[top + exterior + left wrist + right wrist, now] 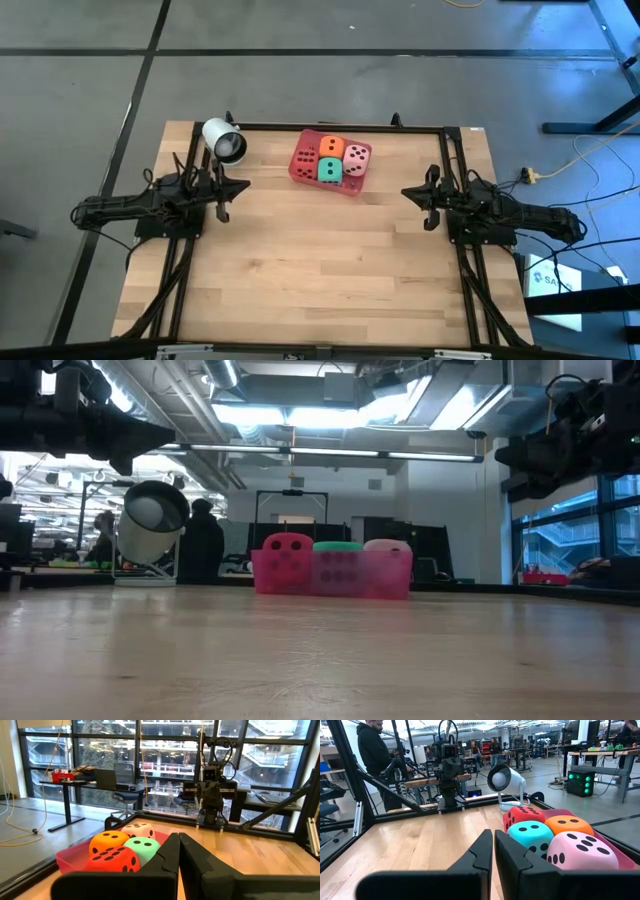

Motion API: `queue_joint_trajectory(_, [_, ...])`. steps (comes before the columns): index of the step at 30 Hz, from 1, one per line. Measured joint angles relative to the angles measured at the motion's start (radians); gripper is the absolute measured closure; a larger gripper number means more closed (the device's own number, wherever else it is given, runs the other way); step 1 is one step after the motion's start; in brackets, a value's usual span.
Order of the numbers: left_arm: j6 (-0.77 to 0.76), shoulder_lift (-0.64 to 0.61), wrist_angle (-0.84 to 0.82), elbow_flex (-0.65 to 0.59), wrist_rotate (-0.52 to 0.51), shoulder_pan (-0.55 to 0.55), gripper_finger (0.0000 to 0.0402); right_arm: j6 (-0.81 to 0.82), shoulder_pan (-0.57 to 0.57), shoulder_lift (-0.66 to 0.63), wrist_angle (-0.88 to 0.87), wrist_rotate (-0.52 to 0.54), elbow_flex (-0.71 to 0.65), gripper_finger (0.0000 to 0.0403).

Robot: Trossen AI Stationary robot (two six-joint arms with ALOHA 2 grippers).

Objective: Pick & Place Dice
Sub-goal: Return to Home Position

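Dark left arm [130,210], right arm [510,212] lie level at opposite table [320,270] sides — both jaws pressed together.

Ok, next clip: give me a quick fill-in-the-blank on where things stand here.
1. The dice in the pink tray number ____.
2. The left gripper and right gripper are both ____, holding nothing.
3. The white lamp stands on the ____ arm's side of the table.
Missing words: four; shut; left.
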Motion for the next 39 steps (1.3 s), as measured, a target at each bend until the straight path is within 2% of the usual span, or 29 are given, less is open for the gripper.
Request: queue_joint_trajectory(39, [0.0, 0.0, 0.0, 0.0, 0.001, 0.0, 0.0395, 0.0, 0.0, 0.0, 0.0, 0.0, 0.0, 0.0381])
